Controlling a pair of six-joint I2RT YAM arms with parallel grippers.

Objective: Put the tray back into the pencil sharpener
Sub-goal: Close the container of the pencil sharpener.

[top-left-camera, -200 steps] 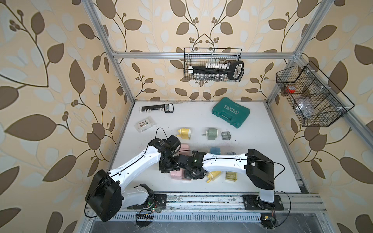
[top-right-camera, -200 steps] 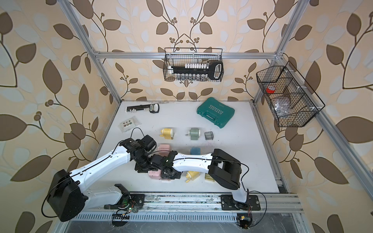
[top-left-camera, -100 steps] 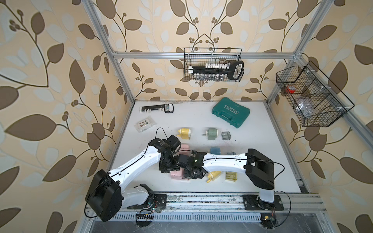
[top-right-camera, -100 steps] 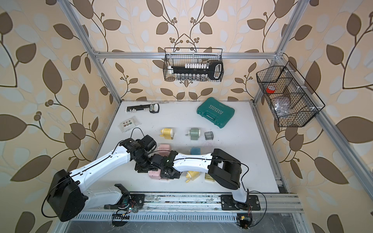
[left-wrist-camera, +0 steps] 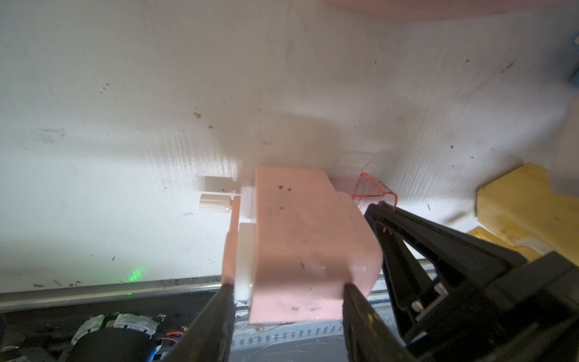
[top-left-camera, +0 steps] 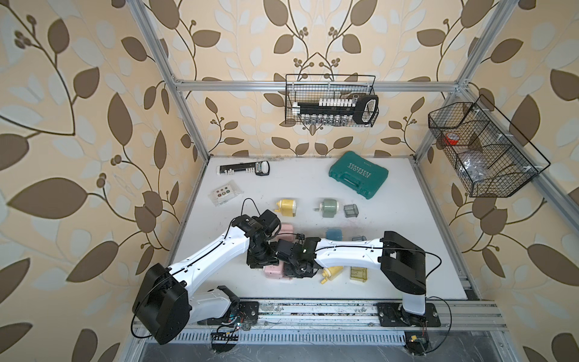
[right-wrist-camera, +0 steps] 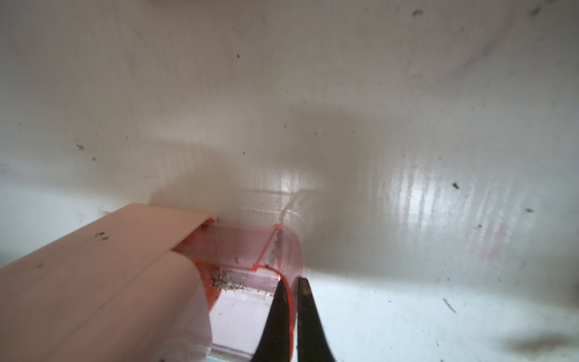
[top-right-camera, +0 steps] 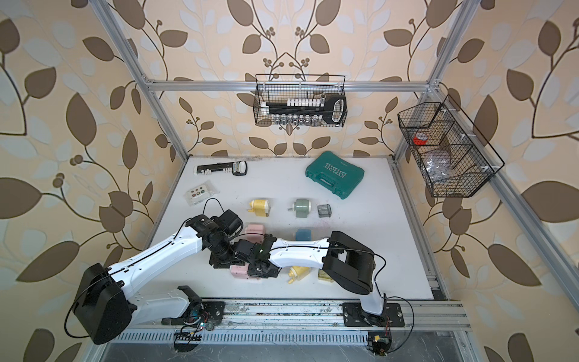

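Pink sharpener point(left-wrist-camera: 300, 244) sits clamped in the left gripper point(left-wrist-camera: 288, 286), right gripper point(right-wrist-camera: 292, 282) pinching the half-in tray point(right-wrist-camera: 238, 244) by its wall; next up, probably a straight push home.

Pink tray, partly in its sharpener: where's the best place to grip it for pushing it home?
Probably best: pinch the tray by its thin end wall, the part sticking out of the sharpener, one jaw inside and one outside, coming from the end away from the slot. The right gripper is shut on that wall; the left gripper clamps the sharpener's sides.
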